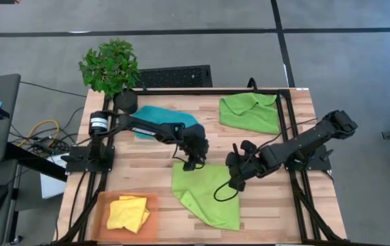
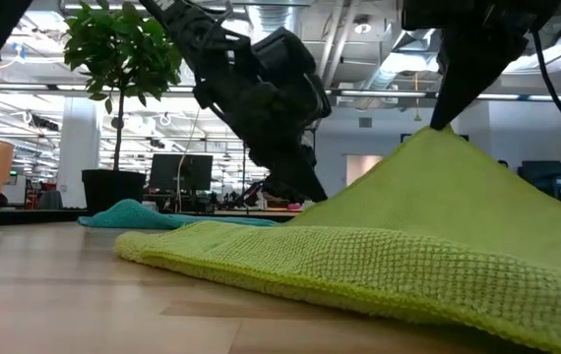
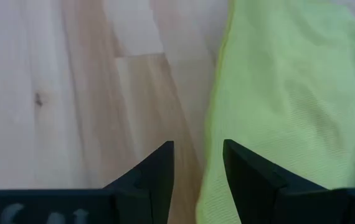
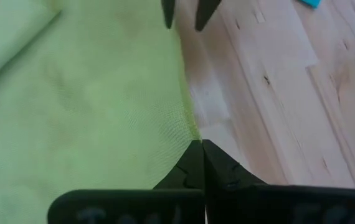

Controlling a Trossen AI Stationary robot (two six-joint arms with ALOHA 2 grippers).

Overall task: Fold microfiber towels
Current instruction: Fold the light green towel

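Item: lime green microfiber towel (image 1: 205,191), thin square cloth, lying partly open in the lower centre of the high view, on the pale wooden slatted table (image 1: 270,150). Handling, by judgement: light, limp, non-fragile, with a grippy weave; it tents where lifted, so edges and corners are the sensible holds. Right gripper (image 4: 197,155): fingers pressed together, pinching the towel's edge and raising it into a peak at upper right of the low view. Left gripper (image 3: 198,163): fingers spread, hovering at the towel's upper-left corner in the high view, one finger over cloth, nothing held. Others: second lime green towel (image 1: 250,113) upper right, teal towel (image 1: 155,117) upper centre, yellow towel (image 1: 128,213) in orange bin (image 1: 103,203) lower left.
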